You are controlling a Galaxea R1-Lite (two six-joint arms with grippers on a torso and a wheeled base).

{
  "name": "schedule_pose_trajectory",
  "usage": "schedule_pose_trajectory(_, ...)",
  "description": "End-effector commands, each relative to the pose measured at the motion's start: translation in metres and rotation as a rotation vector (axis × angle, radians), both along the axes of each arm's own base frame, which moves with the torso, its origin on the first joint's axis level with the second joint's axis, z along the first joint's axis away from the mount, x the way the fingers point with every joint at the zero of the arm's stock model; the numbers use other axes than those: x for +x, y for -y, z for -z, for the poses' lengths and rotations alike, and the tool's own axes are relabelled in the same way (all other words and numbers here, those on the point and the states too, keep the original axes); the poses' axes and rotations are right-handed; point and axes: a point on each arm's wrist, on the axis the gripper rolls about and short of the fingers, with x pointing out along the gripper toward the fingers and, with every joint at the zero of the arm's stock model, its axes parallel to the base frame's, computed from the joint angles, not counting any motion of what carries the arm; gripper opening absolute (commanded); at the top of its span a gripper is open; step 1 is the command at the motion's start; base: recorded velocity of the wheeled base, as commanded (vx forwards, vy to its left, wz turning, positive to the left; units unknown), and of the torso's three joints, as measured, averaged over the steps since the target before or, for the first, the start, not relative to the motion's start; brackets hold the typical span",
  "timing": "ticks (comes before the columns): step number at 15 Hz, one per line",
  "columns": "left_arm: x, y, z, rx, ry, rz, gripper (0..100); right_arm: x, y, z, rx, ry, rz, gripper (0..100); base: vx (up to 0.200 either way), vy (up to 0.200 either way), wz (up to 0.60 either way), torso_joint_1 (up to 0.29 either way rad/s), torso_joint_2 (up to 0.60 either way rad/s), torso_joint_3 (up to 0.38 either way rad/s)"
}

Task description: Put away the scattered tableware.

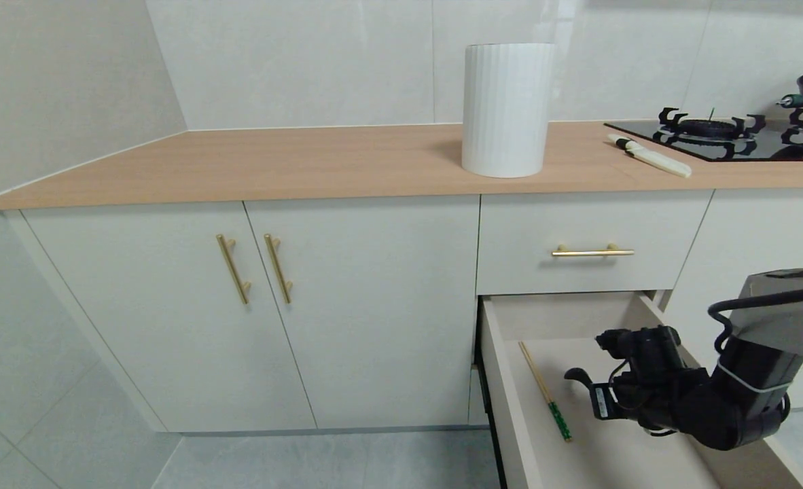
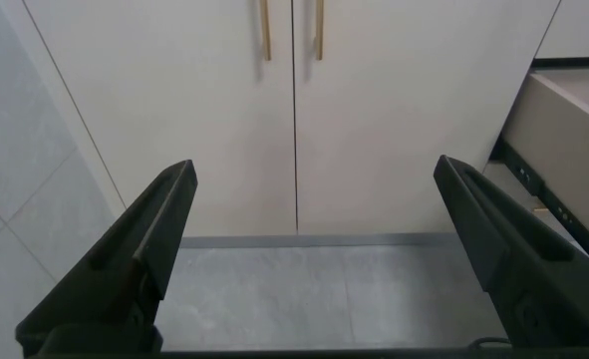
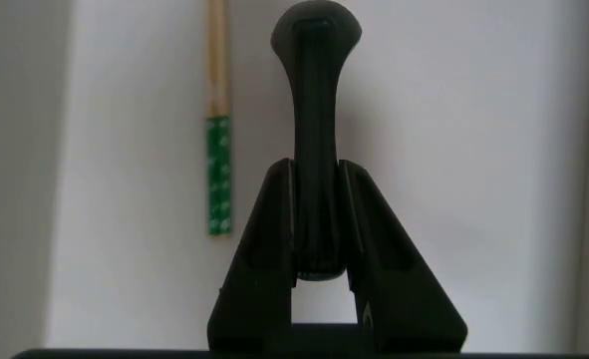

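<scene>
Chopsticks lie in the open drawer, by its left wall. My right gripper hangs over the drawer, clamped on a black utensil. My left gripper is spread wide, facing 2 cabinet doors.

Bright, soft, even light. The vase throws a faint shadow leftward on the counter; a pale sheen streaks the wall tile behind it. The right gripper and black utensil show dark against the pale drawer.
</scene>
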Motion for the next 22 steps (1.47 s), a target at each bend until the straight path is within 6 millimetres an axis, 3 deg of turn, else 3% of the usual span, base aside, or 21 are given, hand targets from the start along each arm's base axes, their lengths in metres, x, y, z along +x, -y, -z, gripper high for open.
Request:
schedule_pose_trajectory(1,0.000,0.000,0.000,0.000,0.000,-0.001,100,0.001,0.000,0.025,-0.032,-0.046,0.010,0,0.000,0.000,0.00,0.000,0.00,0.000)
schedule_pose_trajectory(6,0.000,0.000,0.000,0.000,0.000,-0.001,100,0.001,0.001,0.039,-0.082,-0.073,0.013,0,0.000,0.000,0.00,0.000,0.00,0.000)
schedule_pose_trajectory(11,0.000,0.000,0.000,0.000,0.000,-0.001,100,0.001,0.001,0.040,-0.095,-0.072,0.023,0,0.000,0.000,0.00,0.000,0.00,0.000)
schedule_pose_trajectory(12,0.000,0.000,0.000,0.000,0.000,-0.001,100,0.001,0.001,0.040,-0.095,-0.072,0.023,100,0.000,0.000,0.00,0.000,0.00,0.000)
schedule_pose_trajectory(15,0.000,0.000,0.000,0.000,0.000,-0.001,100,0.000,0.001,0.038,-0.093,-0.071,0.025,100,0.000,0.000,0.00,0.000,0.00,0.000)
schedule_pose_trajectory(17,0.000,0.000,0.000,0.000,0.000,-0.001,100,-0.005,0.002,0.025,-0.084,-0.051,0.028,100,0.000,0.000,0.00,0.000,0.00,0.000)
schedule_pose_trajectory(20,0.000,0.000,0.000,0.000,0.000,-0.001,100,-0.016,0.006,-0.023,-0.059,0.048,0.036,100,0.000,0.000,0.00,0.000,0.00,0.000)
schedule_pose_trajectory(22,0.000,0.000,0.000,0.000,0.000,-0.001,100,-0.036,0.010,-0.060,-0.044,0.115,0.039,100,0.000,0.000,0.00,0.000,0.00,0.000)
